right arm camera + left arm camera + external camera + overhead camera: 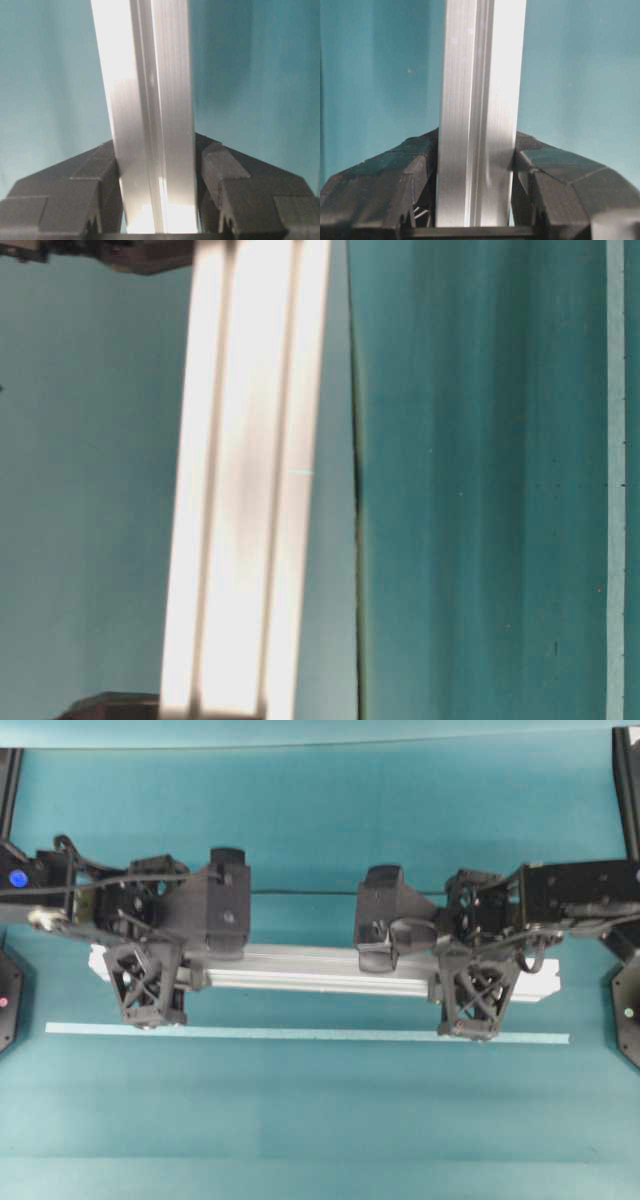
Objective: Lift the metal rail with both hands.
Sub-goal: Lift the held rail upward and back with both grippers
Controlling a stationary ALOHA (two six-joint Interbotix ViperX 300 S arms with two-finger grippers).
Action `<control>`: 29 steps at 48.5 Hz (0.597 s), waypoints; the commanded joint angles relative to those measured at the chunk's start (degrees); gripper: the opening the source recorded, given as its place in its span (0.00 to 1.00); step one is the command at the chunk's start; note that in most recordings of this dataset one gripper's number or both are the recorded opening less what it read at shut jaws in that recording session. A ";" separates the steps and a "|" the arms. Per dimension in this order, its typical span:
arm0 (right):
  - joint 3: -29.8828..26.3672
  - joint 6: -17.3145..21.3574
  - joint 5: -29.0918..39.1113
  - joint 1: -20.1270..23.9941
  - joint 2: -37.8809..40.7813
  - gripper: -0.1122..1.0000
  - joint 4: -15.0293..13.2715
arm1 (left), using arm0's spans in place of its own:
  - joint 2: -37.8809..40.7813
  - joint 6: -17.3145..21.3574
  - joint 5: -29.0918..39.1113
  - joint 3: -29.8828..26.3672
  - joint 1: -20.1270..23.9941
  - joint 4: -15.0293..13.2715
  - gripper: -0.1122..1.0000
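- The left hand comes in from the left edge of the overhead view and grips the metal rail near the rail's left end; one lattice-braced finger stands on the near side of the rail, the other is hidden behind the hand's boxy body.
- In the left wrist view the left hand's two fingers press against opposite sides of the rail, one on each flank, so it is closed on the bar.
- The rail runs level across the middle of the overhead view, parallel to the pale tape line and just on the far side of it, above the teal counter.
- In the table-level view the rail shows as a bright grooved bar against the teal background, with dark hand parts at both ends of the visible stretch.
- The right hand reaches in from the right edge and grips the rail near its right end, a lattice finger on the near side of the rail, its tip over the tape line.
- In the right wrist view the right hand's fingers clamp the rail from both sides, closed on it.
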 commanded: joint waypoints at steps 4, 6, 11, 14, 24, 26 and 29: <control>-4.48 0.44 2.72 -0.09 -1.14 0.45 0.18 | -1.76 -0.26 2.64 -3.87 0.26 0.09 0.42; -5.36 0.79 3.43 -0.18 -1.23 0.45 0.18 | -1.93 -0.26 3.43 -4.75 0.18 0.09 0.42; -7.47 1.49 5.63 -0.18 -1.58 0.45 0.18 | -2.46 -0.26 5.89 -7.29 0.09 0.09 0.42; -9.05 1.67 7.29 -0.18 -1.93 0.45 0.18 | -2.64 -0.26 7.21 -8.79 0.09 0.09 0.42; -12.66 1.76 11.69 -0.18 -2.90 0.45 0.09 | -3.34 -0.09 11.60 -12.92 0.09 0.09 0.42; -13.27 1.76 12.04 -0.18 -3.25 0.45 0.00 | -3.52 -0.09 12.13 -13.45 0.18 0.09 0.42; -14.06 1.76 12.39 -0.18 -3.60 0.45 -0.09 | -3.96 -0.09 12.92 -13.89 0.18 0.09 0.42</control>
